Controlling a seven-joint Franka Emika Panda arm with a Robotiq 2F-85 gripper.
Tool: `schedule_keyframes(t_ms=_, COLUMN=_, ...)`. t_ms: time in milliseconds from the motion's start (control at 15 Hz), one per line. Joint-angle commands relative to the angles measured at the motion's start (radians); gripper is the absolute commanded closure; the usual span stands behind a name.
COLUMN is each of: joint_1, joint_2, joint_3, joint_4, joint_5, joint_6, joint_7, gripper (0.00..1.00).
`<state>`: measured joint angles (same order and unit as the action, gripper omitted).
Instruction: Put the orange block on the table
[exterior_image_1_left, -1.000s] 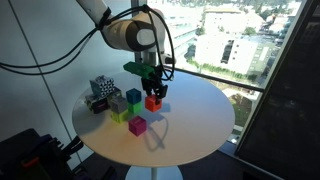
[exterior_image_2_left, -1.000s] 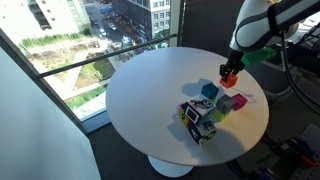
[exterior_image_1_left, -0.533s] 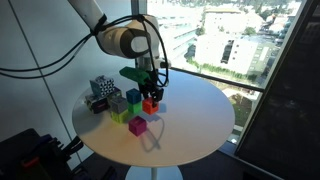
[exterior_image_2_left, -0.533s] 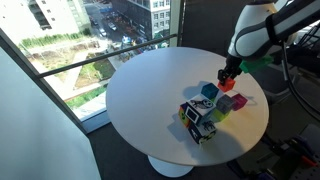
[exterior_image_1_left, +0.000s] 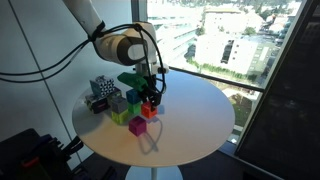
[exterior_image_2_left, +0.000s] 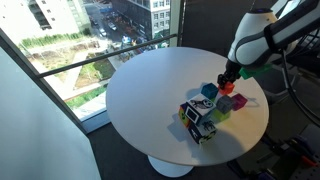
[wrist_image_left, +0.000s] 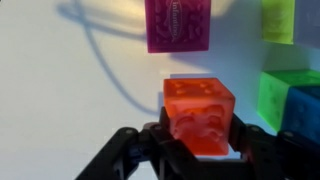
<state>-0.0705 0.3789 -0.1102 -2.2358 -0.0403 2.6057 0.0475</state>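
Note:
The orange block (wrist_image_left: 200, 112) is a small red-orange cube held between my gripper's (wrist_image_left: 200, 142) two black fingers. In both exterior views the block (exterior_image_1_left: 150, 110) (exterior_image_2_left: 226, 88) hangs low over the round beige table (exterior_image_1_left: 195, 125) (exterior_image_2_left: 150, 95), right beside the cluster of cubes. It does not touch the tabletop. The gripper (exterior_image_1_left: 150, 99) (exterior_image_2_left: 227, 79) is shut on it from above.
A magenta cube (exterior_image_1_left: 137, 126) (exterior_image_2_left: 240, 101) (wrist_image_left: 178, 25), a green cube (wrist_image_left: 285, 95) (exterior_image_2_left: 222, 105), a yellow-green cube (exterior_image_1_left: 122, 116), a blue cube (exterior_image_1_left: 118, 103) (exterior_image_2_left: 208, 91) and a black-and-white patterned cube (exterior_image_1_left: 100, 92) (exterior_image_2_left: 198, 121) stand close by. Windows lie behind the table.
The gripper has moved down and sideways toward the cluster of cubes, with the orange block still in it.

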Motion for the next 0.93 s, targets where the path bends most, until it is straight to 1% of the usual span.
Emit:
schedule_keyframes(t_ms=0, joint_1=-0.016, joint_2=0.017, joint_3=0.005, joint_4=0.002, joint_5=0.011, joint_6=0.026, joint_7=-0.017, gripper=0.71)
schedule_keyframes(t_ms=867, joint_1=-0.05, joint_2=0.076, joint_3=0.032, joint_4=0.028, joint_5=0.047, joint_6=0.068, joint_7=-0.064, gripper=0.71)
